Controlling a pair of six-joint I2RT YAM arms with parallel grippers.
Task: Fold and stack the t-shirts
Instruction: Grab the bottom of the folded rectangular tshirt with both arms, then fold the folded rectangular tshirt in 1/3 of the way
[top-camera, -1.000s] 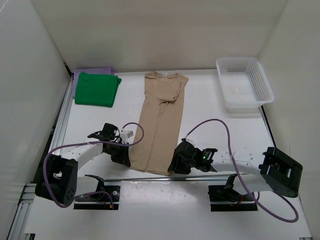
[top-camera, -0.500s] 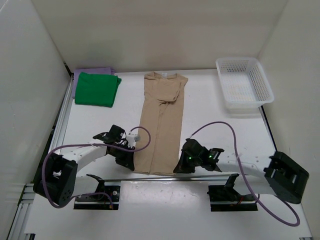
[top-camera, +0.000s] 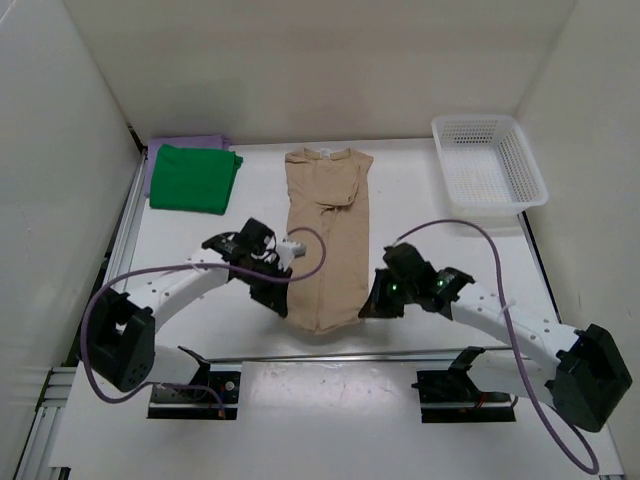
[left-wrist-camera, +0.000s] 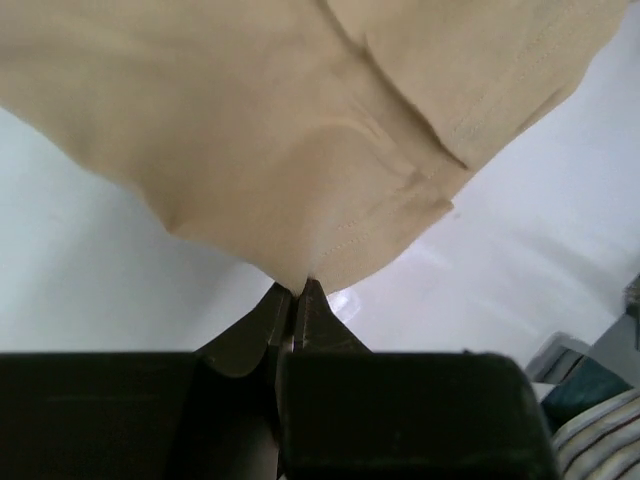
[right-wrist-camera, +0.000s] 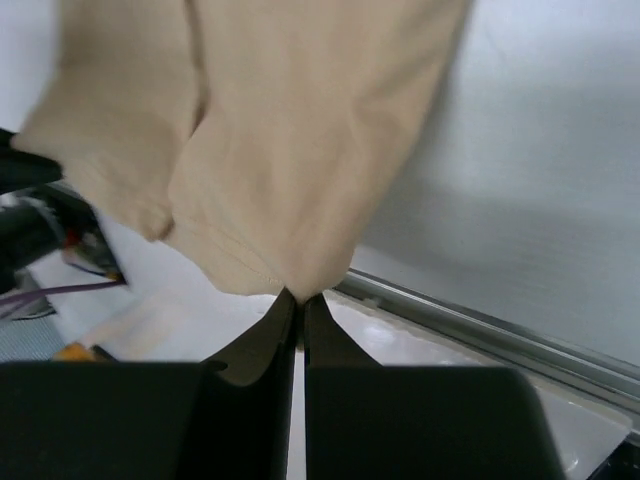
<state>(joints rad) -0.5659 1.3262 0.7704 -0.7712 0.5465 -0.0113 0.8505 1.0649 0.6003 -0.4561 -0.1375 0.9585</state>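
**Item 1.** Tan beige short-sleeved cloth t-shirt (top-camera: 325, 235), folded lengthwise into a long narrow strip.
- Position: middle of the white counter (top-camera: 430, 215), running far to near, collar at the far end.
- The far part lies flat. The near hem sags in a curve between the two grippers.

**Item 2.** Left gripper (top-camera: 284, 304), black, two fingers.
- Position: near left corner of the tan t-shirt.
- State: jaws pinched tight on the hem corner. In the left wrist view the cloth (left-wrist-camera: 300, 130) fans out from the closed tips (left-wrist-camera: 298, 290).

**Item 3.** Right gripper (top-camera: 368, 308), black, two fingers.
- Position: near right corner of the same shirt.
- State: jaws clamped on the hem edge. In the right wrist view the cloth (right-wrist-camera: 290, 130) spreads from the meeting tips (right-wrist-camera: 296, 298).

**Item 4.** Bright green cloth t-shirt (top-camera: 195, 178), folded to a rectangle.
- Position: far left corner of the counter, well apart from the tan shirt.
- It rests on item 5.

**Item 5.** Lavender purple cloth t-shirt (top-camera: 185, 142), folded.
- Position: under the green one, showing along its far and left edges.

**Item 6.** White plastic mesh basket (top-camera: 490, 118), rectangular.
- Position: far right corner of the counter.

**Item 7.** Purple cables (top-camera: 450, 225).
- One loops along each arm.
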